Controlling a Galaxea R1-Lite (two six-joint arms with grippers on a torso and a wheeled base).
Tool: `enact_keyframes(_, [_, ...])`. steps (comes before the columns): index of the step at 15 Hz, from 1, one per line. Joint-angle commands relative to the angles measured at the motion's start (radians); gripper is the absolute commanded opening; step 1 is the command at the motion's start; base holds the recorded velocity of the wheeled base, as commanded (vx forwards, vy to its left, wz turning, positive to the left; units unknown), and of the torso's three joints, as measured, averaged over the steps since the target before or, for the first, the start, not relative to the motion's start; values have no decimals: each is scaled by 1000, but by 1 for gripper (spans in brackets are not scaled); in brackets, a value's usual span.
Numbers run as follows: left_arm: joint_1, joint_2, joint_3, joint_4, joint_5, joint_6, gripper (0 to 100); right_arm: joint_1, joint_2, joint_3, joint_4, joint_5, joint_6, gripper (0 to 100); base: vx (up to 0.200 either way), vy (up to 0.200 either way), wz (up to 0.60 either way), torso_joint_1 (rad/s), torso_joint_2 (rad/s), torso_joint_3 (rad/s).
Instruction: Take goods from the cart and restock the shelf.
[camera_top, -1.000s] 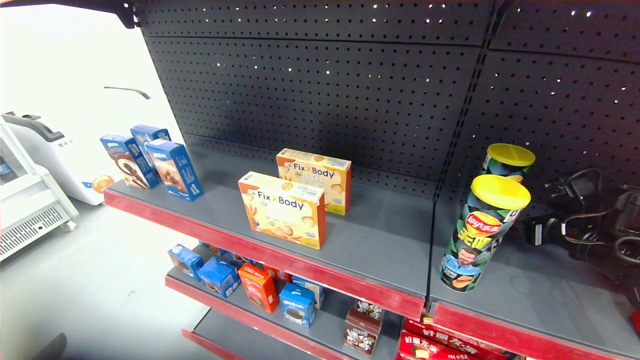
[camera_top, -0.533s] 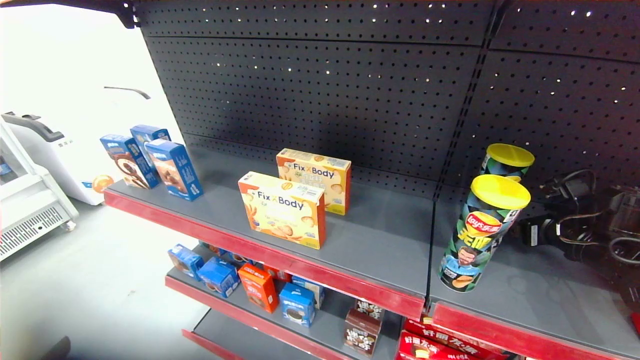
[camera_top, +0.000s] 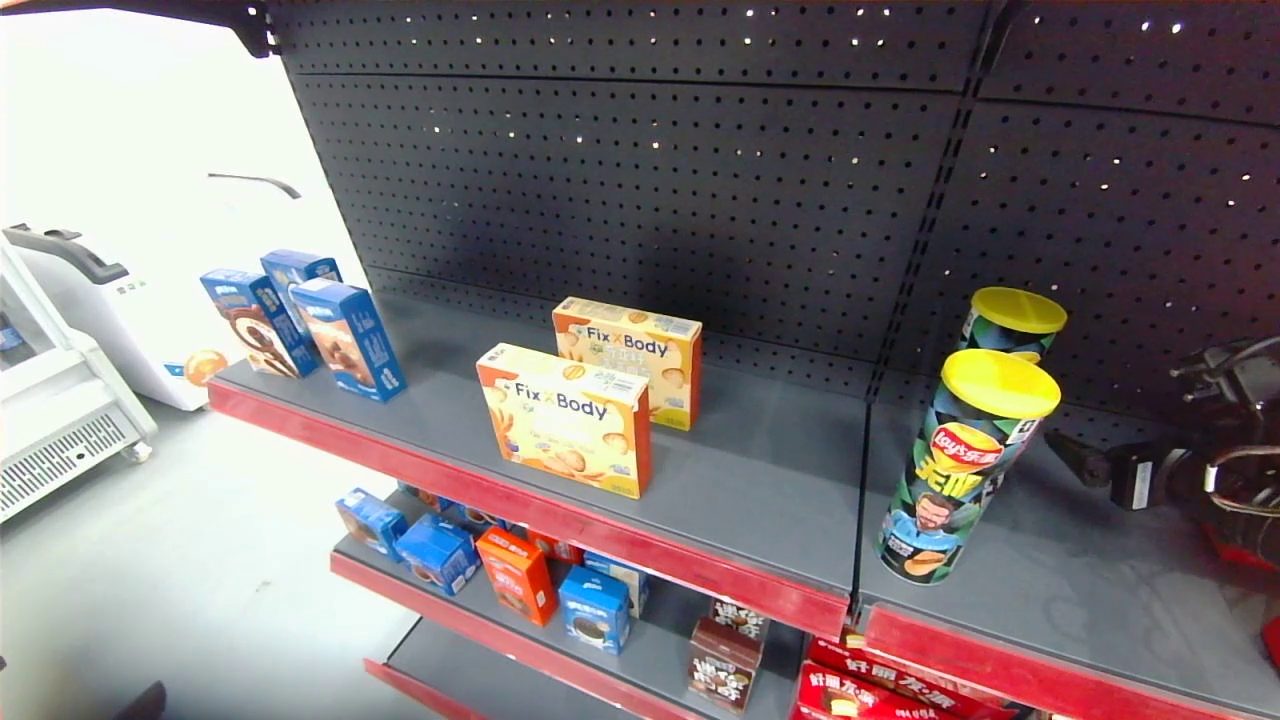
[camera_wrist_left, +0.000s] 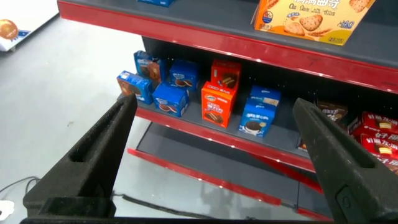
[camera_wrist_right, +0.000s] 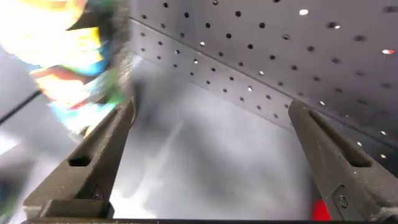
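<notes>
You have the right pincer (camera_wrist_right: 210, 115) spread and empty over the upper shelf (camera_top: 760, 480), near the front chip can (camera_top: 960, 470) standing upright by its front edge, and the left pincer (camera_wrist_left: 214, 106) spread and empty too, facing small boxes (camera_wrist_left: 217, 99) lower down.

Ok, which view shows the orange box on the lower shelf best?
The left wrist view: the orange box faces it squarely, upright between blue boxes. The head view catches the orange box from above, at an angle. The right wrist view faces the pegboard.
</notes>
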Motion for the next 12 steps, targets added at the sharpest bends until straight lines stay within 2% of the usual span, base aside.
enact_keyframes(1, [1,34,-16,-1,-1,0,100,29,-252,53,134,-5,19,100,0,0,0,0,0,0])
enact_keyframes(3, [1,48,-25,-1,-3,-2,100,29,-399,38,314,-8,27,100,0,0,0,0,0,0])
enact_keyframes(6, [-2,125,-51,-3,-4,-3,100,24,-675,-51,700,-121,33,100,0,0,0,0,0,0])
enact_keyframes(7, [-4,135,-54,-4,-4,-3,100,23,-720,-73,756,-131,40,100,0,0,0,0,0,0])
enact_keyframes(9, [-2,171,-77,-11,-7,-5,100,18,-872,-177,1003,-210,39,100,0,0,0,0,0,0])
enact_keyframes(10, [-2,174,-80,-11,-7,-5,100,18,-890,-198,1049,-232,39,100,0,0,0,0,0,0])
enact_keyframes(11, [-1,186,-88,-14,-41,-15,100,13,-930,-240,1154,-298,39,100,0,0,0,0,0,0])
enact_keyframes(12, [1,192,-90,-14,-72,-25,100,3,-970,-249,1203,-358,36,100,0,0,0,0,0,0])
